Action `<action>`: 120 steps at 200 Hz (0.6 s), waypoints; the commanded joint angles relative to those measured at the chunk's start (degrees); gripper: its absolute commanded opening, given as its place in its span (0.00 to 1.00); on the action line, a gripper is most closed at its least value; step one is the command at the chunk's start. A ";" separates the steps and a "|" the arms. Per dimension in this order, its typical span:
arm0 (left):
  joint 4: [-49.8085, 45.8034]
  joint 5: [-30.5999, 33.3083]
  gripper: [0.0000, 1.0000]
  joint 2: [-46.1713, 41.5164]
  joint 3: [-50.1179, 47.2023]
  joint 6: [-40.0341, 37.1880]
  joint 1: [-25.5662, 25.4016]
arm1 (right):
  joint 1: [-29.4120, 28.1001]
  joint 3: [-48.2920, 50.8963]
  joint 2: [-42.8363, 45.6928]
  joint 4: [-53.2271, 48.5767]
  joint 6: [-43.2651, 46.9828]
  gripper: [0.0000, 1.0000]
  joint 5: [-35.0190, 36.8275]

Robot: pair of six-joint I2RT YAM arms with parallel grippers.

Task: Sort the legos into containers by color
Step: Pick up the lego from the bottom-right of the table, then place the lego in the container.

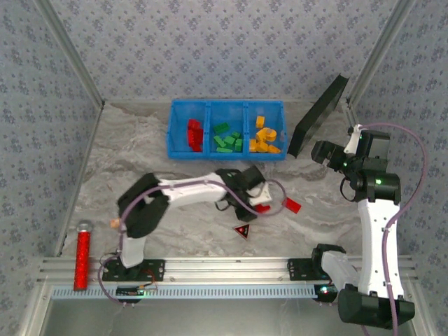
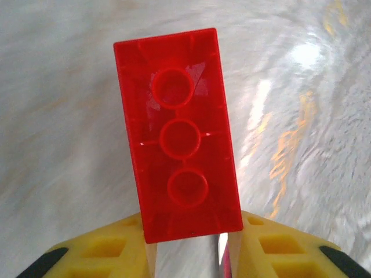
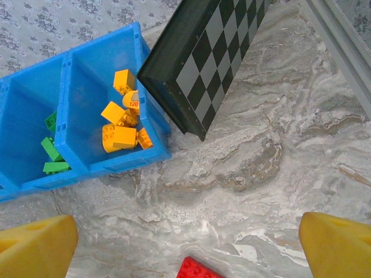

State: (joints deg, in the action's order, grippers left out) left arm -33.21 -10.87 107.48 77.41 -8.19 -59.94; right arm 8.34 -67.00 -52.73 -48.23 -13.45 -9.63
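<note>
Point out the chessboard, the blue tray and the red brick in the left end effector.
chessboard [image 3: 220, 58], right wrist view, its checkered face
blue tray [image 1: 225, 155], top external view, its near wall
red brick [image 2: 179, 138], left wrist view, its middle tube

Tray: bright blue three-compartment plastic tray [image 1: 225, 155], far side of grey marbled desk [image 1: 140, 161].
Compartments: red plastic bricks [image 1: 194, 133] left, green bricks [image 1: 227, 140] middle, yellow-orange bricks [image 1: 264, 136] right.
Left gripper [image 1: 260, 201]: at a red brick [image 1: 263, 208] mid-desk.

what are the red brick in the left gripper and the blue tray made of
Red brick: likely hard plastic, glossy and slightly see-through; highlights and moulded tubes on its hollow underside.
Blue tray: probably opaque moulded plastic, smooth with mild sheen; thin uniform walls and dividers.
</note>
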 commanded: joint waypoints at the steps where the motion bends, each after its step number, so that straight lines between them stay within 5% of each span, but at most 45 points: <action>1: 4.04 3.56 0.33 -12.64 -2.55 6.33 7.95 | -0.13 0.90 0.83 0.15 0.62 1.00 0.93; 51: 8.51 13.04 0.36 -24.45 -3.04 7.22 25.14 | 0.09 0.33 -0.09 0.14 0.45 1.00 0.88; 87: 0.57 21.99 0.36 -16.78 6.98 13.59 33.37 | 0.25 0.38 -0.02 -0.43 0.37 1.00 0.17; 120: -2.18 20.05 0.33 -7.73 11.89 19.13 39.41 | 0.34 1.00 0.74 -1.03 0.36 1.00 -0.17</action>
State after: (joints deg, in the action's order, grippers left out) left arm -30.26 8.23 94.30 86.11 5.21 -23.92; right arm 8.38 -66.61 -52.95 -48.27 -13.47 -9.63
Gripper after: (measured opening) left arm 0.346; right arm 0.998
